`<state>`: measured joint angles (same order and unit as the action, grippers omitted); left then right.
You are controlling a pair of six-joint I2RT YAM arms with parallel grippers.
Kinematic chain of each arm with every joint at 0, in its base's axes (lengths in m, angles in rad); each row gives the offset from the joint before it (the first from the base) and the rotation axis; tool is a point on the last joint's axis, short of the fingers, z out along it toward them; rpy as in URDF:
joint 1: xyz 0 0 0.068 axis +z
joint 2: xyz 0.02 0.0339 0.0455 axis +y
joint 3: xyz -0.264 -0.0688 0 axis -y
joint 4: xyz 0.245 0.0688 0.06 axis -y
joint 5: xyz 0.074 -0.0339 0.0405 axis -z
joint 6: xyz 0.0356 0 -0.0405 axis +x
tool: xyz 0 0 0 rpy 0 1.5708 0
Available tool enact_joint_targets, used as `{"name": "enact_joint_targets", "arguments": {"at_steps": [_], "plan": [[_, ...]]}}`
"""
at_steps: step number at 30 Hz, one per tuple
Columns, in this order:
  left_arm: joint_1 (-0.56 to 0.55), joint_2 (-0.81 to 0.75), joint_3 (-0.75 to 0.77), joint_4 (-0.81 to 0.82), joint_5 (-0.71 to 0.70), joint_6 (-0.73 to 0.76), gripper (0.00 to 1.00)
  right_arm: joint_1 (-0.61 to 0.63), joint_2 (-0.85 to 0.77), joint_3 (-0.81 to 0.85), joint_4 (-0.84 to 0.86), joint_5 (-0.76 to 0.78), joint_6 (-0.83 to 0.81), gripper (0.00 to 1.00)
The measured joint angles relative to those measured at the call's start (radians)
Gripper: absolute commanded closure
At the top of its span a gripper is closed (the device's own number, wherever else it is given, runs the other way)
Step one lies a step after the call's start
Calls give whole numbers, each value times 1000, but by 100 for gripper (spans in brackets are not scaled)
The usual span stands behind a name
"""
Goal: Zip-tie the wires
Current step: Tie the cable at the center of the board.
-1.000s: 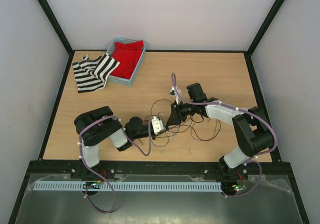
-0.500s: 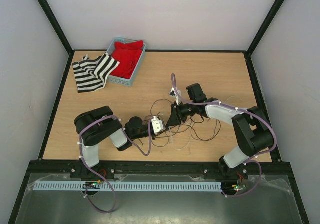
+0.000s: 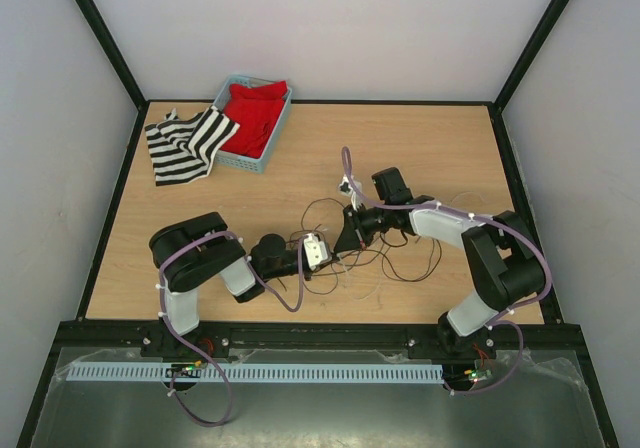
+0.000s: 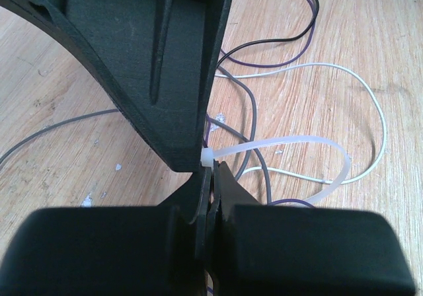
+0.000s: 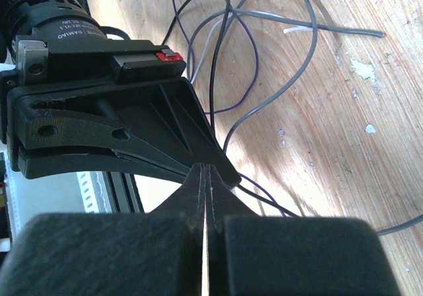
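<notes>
left gripper (image 4: pixel 213 177): we find its jaws pressed together, the head of the zip tie (image 4: pixel 297 139) pinched at their tips.
right gripper (image 5: pixel 205 177): jaws closed flat against each other, tips meeting the left gripper's tips; we cannot tell whether the strip sits between them.
zip tie: translucent white plastic, smooth, bent into an open oval loop lying on the wood beside the fingertips; a grey strand crosses inside its outline.
wires (image 4: pixel 383 121): thin round strands, grey, black, purple and white, in loose curls around both grippers, mid-table toward the near edge.
fingers: matte black plastic, wedge-shaped, with ribbed webs.
writing: on the round motor housing (image 5: pixel 46 12) we read "damiao"; the other lines are too small. a red tab (image 5: pixel 168 56) sits on the bar beside it.
table (image 3: pixel 450 148): pale wood grain with white flecks and scuffs.
far left corner: light blue slatted basket (image 3: pixel 245 162) holding red cloth (image 3: pixel 255 113); black-and-white striped cloth (image 3: pixel 185 146) just beside it.
edges: black frame rails and plain white walls (image 3: pixel 330 28) bound the table.
open room: bare wood between the wires and the far and right edges.
</notes>
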<state>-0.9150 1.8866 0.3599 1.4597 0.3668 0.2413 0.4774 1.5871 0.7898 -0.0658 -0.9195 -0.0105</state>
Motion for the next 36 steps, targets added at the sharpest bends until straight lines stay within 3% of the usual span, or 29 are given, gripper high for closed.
{"name": "enact_joint_targets", "arguments": {"at_steps": [21,24,27,30,36], "plan": [[-38,0,0,0,-3,18,100,1,6,66,64,76,72,100],[-38,0,0,0,-7,18,100,0,6,66,65,97,77,65],[-38,0,0,0,-11,18,100,0,-10,63,64,137,85,45],[-38,0,0,0,-18,18,100,0,-68,34,66,177,87,39],[-38,0,0,0,-29,21,100,1,-167,-43,68,202,99,39]]}}
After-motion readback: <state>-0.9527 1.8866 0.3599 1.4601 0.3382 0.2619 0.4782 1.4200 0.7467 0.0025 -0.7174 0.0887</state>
